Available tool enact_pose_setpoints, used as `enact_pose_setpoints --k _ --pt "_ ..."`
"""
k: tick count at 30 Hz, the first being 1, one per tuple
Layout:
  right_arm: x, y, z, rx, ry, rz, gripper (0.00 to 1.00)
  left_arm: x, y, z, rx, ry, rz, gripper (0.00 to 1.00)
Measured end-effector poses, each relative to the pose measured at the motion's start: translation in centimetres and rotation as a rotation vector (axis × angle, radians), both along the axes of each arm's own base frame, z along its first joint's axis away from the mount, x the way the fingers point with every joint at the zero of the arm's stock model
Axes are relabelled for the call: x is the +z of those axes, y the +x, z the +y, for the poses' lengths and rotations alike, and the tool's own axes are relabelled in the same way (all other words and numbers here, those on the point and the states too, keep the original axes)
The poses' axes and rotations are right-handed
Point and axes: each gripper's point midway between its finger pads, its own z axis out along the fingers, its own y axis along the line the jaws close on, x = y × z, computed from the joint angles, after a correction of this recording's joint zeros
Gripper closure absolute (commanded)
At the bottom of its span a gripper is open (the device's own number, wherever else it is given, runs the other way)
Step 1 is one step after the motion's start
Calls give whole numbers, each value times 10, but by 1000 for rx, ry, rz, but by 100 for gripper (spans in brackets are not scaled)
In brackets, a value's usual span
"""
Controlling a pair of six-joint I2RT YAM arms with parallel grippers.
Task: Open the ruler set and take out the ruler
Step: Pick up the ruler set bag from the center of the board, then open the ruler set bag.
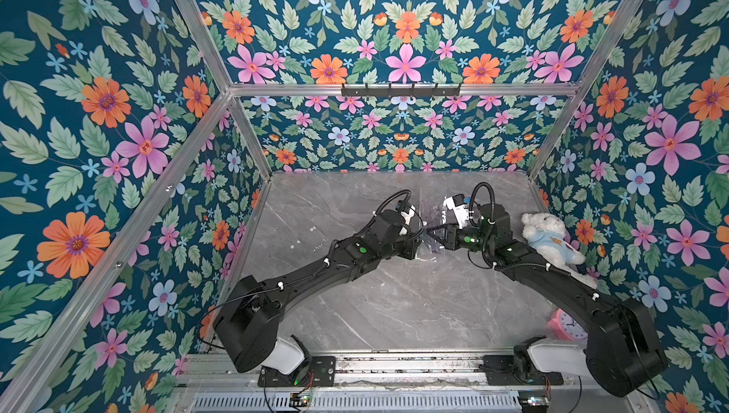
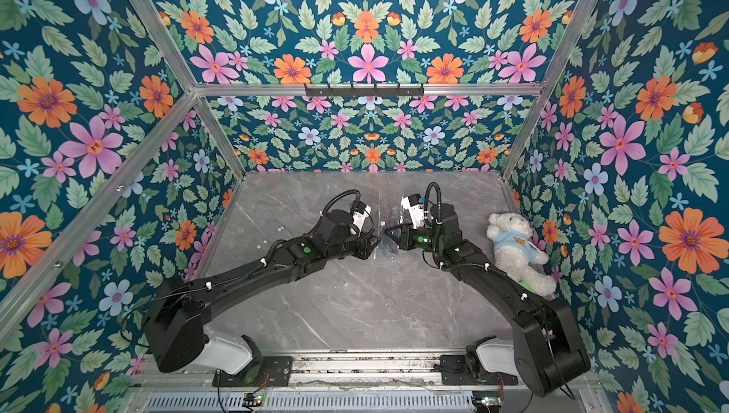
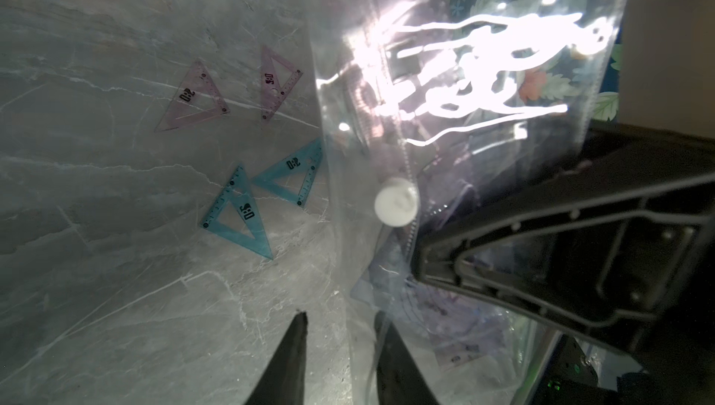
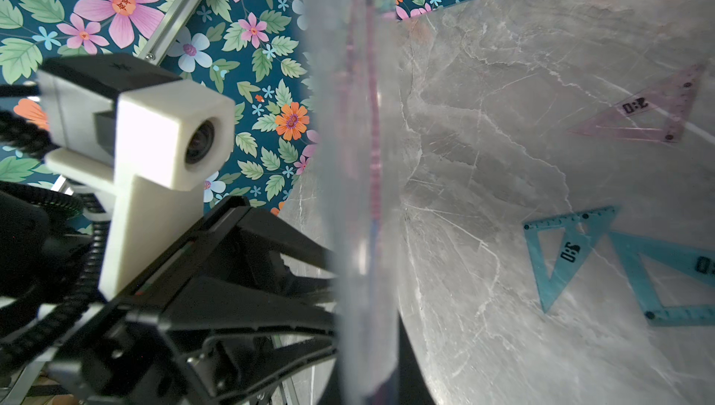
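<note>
1. The ruler set (image 1: 432, 216), a clear pouch with a white snap button (image 3: 396, 202), is held upright over the middle of the table (image 1: 394, 304).
2. The right claw (image 2: 390, 231) is closed on the ruler set, and the pouch is gripped by it.
3. The left claw (image 3: 342, 329) is parted; the ruler set's edge is seen between its fingers, unpinched.
4. Pinkish and bluish contents are seen inside the ruler set, too blurred to be told apart.
5. Two teal set squares (image 3: 242, 217) and two pink set squares (image 3: 193, 101) are laid flat on the table near the ruler set.
6. A teddy bear (image 1: 546, 239) is propped well apart from the ruler set, on the right arm's side.
</note>
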Motion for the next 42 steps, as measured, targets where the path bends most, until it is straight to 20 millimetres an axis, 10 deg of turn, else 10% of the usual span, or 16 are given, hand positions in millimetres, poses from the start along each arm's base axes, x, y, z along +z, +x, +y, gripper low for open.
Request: enact_pose_setpoints --k 16,42 --pt "2 11 -14 -117 -181 41 100 50 1 -8 14 82 -260 55" --pt "0 7 -17 -171 -245 38 100 19 17 -29 33 245 -290 64"
